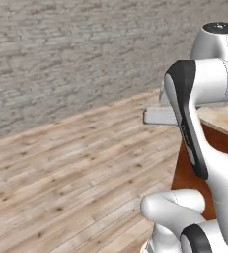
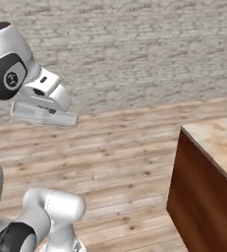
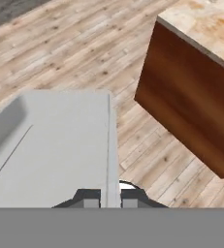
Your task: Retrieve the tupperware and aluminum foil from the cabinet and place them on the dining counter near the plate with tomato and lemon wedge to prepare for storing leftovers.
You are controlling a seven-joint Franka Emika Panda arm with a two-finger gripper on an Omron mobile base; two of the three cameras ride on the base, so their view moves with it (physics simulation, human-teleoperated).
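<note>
Pincer point(image 3: 110, 202) clamped on the tupperware point(image 3: 60, 145) rim, container carried in the air over the wood floor point(image 1: 61, 173). Dining table point(image 3: 205, 24) corner sits ahead to the right, not reached yet. Judging: tupperware out of the cabinet, placement pending; foil untouched as far as I can see.

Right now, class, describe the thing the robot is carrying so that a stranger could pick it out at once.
Start at the brown-sided dining counter on the plank floor, then look to the white arm beside it. At the arm's end the gripper is shut on the rim of the tupperware, held in the air. It is shallow, flat and pale grey, unlike the veined beige countertop nearby.
</note>
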